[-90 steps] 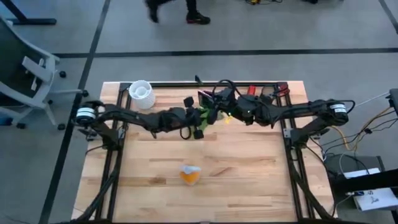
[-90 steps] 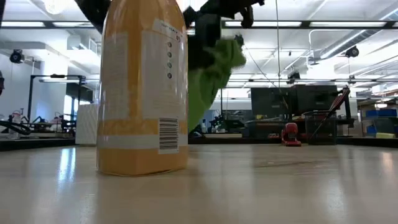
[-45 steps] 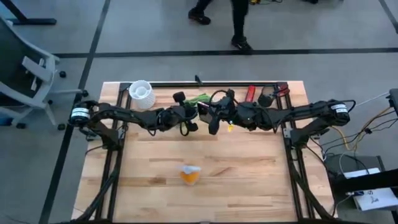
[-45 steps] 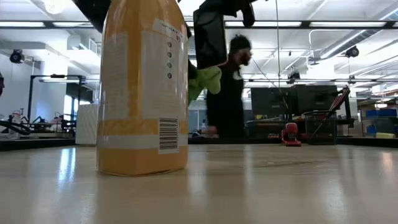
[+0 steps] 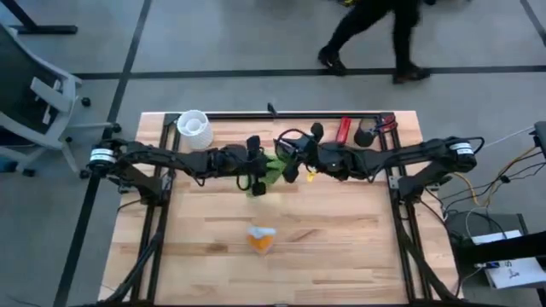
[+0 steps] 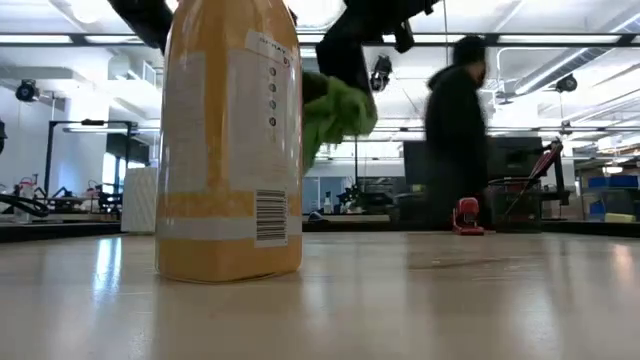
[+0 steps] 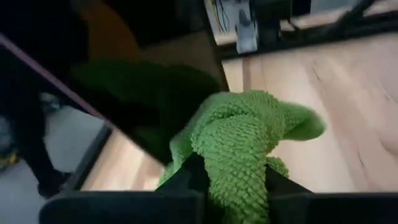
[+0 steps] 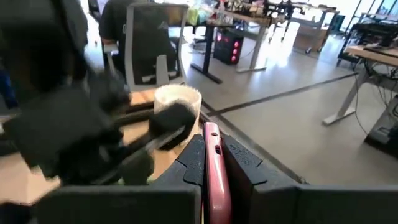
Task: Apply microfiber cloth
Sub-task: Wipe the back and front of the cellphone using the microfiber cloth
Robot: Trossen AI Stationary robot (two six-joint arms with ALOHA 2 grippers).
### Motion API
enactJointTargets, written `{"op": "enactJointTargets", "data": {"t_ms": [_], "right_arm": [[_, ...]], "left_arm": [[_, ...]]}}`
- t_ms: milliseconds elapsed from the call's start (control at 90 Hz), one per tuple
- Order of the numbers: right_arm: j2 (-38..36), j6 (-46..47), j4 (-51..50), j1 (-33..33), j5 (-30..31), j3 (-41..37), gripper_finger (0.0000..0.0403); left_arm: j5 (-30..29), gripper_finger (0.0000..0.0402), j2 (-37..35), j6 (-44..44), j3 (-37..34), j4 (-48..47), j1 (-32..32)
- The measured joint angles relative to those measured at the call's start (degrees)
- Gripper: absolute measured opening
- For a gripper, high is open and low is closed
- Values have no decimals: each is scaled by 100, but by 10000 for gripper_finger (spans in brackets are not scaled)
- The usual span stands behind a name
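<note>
The lime-green microfiber cloth (image 5: 272, 169) is a bunched wad above the table's middle, and my left gripper (image 5: 256, 173) is shut on it. It also shows in the left wrist view (image 7: 245, 140) and in the low view (image 6: 336, 110). My right gripper (image 5: 293, 164) is shut on a black phone with a pink rim (image 8: 212, 158). It holds the phone in the air right beside the cloth. The phone's glossy dark face (image 7: 118, 93) mirrors the green. My left gripper pinches the bunched cloth (image 7: 231, 177) between its two fingers, several folds together. The wad sticks out past the fingertips, clear of the table, and its far part lies against the phone's dark face. My right gripper pinches the phone between its two fingers across its flat faces; the pink rim (image 8: 214, 180) shows edge-on between them. The phone is lifted clear of the table and stands on edge, sticking out beyond the fingertips.
An orange-and-white spray bottle (image 5: 262, 240) stands upright on the near middle of the table and fills the left of the low view (image 6: 230, 140). A white cup (image 5: 194, 128) and red and black tools (image 5: 344, 128) sit along the far edge. A person walks past beyond the table.
My left gripper first carried the cloth toward the table's far edge along the phone. It has now brought it back toward the near edge, where the wad hangs fuller. My right gripper has shifted a little toward the left and near edges with the phone.
</note>
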Motion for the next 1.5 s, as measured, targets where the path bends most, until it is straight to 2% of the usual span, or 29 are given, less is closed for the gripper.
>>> {"op": "enactJointTargets", "data": {"t_ms": [133,244,533,667,756,822,922,1000,1067,1178,1367,1500], "right_arm": [[19,67,29,14,-313,-4,10],[-4,-55,217,63,-315,-7,10],[-241,-47,408,230,-651,128,10],[-278,27,-122,263,-548,116,10],[-289,45,-435,285,-474,114,10],[-291,1,-622,306,-526,114,10],[-285,-258,-806,309,-517,98,10],[-285,-700,-850,327,-487,94,10],[-285,-1121,-886,358,-502,87,10],[-260,-1524,-913,369,-583,66,10],[-113,-1841,-779,365,-1298,37,10],[241,-2415,-396,422,-1503,1,10]], "left_arm": [[-99,20,2,69,-8,39,85],[-83,20,41,46,-10,188,107],[-253,20,524,-81,-219,126,136],[-222,20,534,-198,-579,-32,125],[-77,20,481,-341,-870,-66,119],[262,20,418,-502,-1034,95,122],[925,21,438,-825,-1233,670,107],[1102,28,500,-1160,-1296,1402,110],[1283,46,502,-1250,-1254,1610,121],[1393,103,503,-1256,-1037,1244,125],[1406,219,424,-1333,-548,184,138],[1994,280,111,-1407,-257,-974,140]]}}
